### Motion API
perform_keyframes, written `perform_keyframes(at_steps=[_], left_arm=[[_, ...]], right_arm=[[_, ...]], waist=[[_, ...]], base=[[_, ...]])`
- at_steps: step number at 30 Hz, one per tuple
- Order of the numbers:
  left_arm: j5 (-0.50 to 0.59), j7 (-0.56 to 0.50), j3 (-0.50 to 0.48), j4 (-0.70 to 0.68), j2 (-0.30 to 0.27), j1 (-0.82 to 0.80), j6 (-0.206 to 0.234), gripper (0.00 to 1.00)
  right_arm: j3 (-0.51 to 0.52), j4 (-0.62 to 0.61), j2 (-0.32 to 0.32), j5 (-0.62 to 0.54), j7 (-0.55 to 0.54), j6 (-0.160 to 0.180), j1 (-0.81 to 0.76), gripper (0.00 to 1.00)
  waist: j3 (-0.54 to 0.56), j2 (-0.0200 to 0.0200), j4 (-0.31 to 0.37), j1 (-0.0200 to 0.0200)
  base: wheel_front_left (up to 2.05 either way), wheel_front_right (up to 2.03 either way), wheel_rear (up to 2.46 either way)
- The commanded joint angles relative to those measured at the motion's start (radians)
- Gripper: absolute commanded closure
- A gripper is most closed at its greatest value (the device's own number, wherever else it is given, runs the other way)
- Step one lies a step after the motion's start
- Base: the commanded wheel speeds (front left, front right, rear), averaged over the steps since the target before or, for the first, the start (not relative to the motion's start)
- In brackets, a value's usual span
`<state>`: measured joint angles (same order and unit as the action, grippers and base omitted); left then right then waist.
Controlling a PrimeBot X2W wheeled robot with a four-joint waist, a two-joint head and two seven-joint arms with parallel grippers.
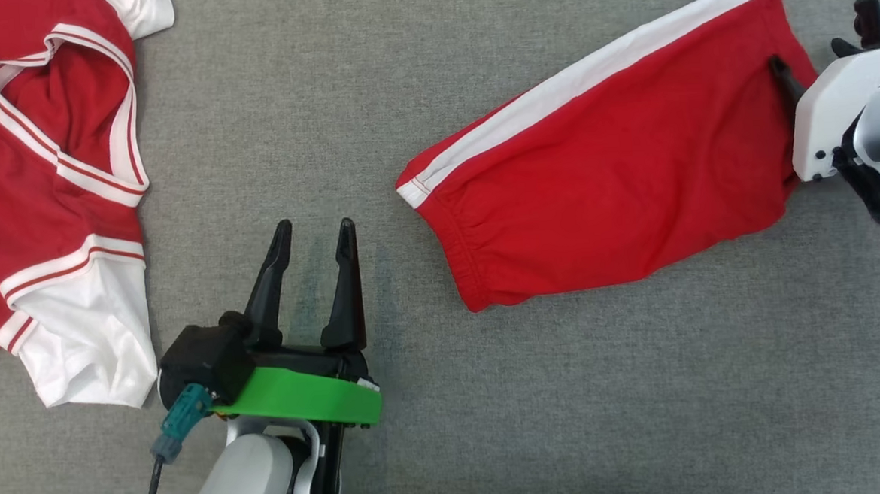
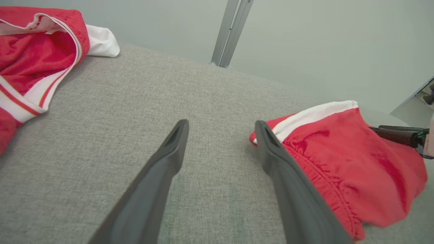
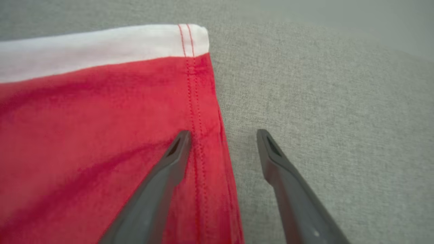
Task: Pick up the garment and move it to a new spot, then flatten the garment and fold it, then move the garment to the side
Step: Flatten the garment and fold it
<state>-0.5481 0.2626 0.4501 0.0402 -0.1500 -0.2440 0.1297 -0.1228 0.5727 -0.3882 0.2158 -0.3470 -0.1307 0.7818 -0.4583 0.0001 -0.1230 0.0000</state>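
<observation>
Shorts (image 1: pixel 602 171) lie at our table's (image 1: pixel 568 391) right in the head view — left gripper (image 1: pixel 315 227) spread, empty. Left wrist: we see the waistband (image 2: pixel 305 162) just beside 1 finger (image 2: pixel 288 176). Right wrist: right gripper (image 3: pixel 223 134) released — 1 finger over the hem (image 3: pixel 196 101).

My left gripper (image 1: pixel 313 231) hovers, fingers spread, over bare grey cloth (image 1: pixel 266 98). Red shorts (image 1: pixel 609 170) lie right, my right gripper (image 1: pixel 803 58) at their edge, jersey (image 1: pixel 53 184) left.
</observation>
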Motion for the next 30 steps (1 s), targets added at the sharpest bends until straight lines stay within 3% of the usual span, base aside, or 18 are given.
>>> perform_keyframes(at_steps=[1,5,6,7,11,18,27,30], left_arm=[[0.02,0.003,-0.02,0.002,0.015,0.02,-0.018,0.0],[0.082,0.003,-0.061,0.02,0.061,0.05,-0.071,0.0],[0.096,0.003,-0.073,0.027,0.069,0.058,-0.083,0.0],[0.103,0.003,-0.083,0.032,0.075,0.063,-0.091,0.0],[0.126,0.003,-0.135,0.062,0.087,0.111,-0.115,0.0],[0.18,0.003,-0.205,0.102,0.092,0.211,-0.143,0.0],[0.22,0.003,-0.252,0.102,0.097,0.279,-0.182,0.0],[0.199,0.003,-0.248,0.1,0.099,0.304,-0.174,0.0]], right_arm=[[0.0,0.022,0.001,-0.005,-0.031,0.0,0.013,0.0],[-0.011,0.077,0.047,0.089,-0.145,-0.004,0.013,0.0],[-0.012,0.079,0.053,0.125,-0.163,-0.004,0.007,0.3],[-0.018,0.075,0.056,0.153,-0.176,-0.004,0.001,1.0],[0.008,0.05,0.044,0.26,-0.181,-0.002,-0.038,1.0],[0.16,-0.013,-0.024,0.42,-0.19,0.001,-0.131,1.0],[0.434,0.019,-0.099,0.423,-0.179,0.0,-0.233,1.0],[0.491,-0.048,-0.075,0.441,-0.183,0.0,-0.239,1.0]], waist=[[-0.028,-0.0001,-0.031,0.0],[-0.028,-0.0001,-0.052,0.0],[-0.021,-0.0001,-0.054,0.0],[-0.015,-0.0001,-0.052,0.0],[0.039,-0.0001,-0.008,0.0],[0.143,-0.0001,0.09,0.0],[0.166,-0.0001,0.069,0.0],[0.181,-0.0001,0.054,0.0]], base=[[0.0,0.0,0.0],[0.0,0.0,0.0],[0.0,0.0,0.0],[0.0,0.0,0.0],[0.0,0.0,0.0],[0.0,0.0,0.0],[0.0,0.0,0.0],[0.0,0.0,0.0]])
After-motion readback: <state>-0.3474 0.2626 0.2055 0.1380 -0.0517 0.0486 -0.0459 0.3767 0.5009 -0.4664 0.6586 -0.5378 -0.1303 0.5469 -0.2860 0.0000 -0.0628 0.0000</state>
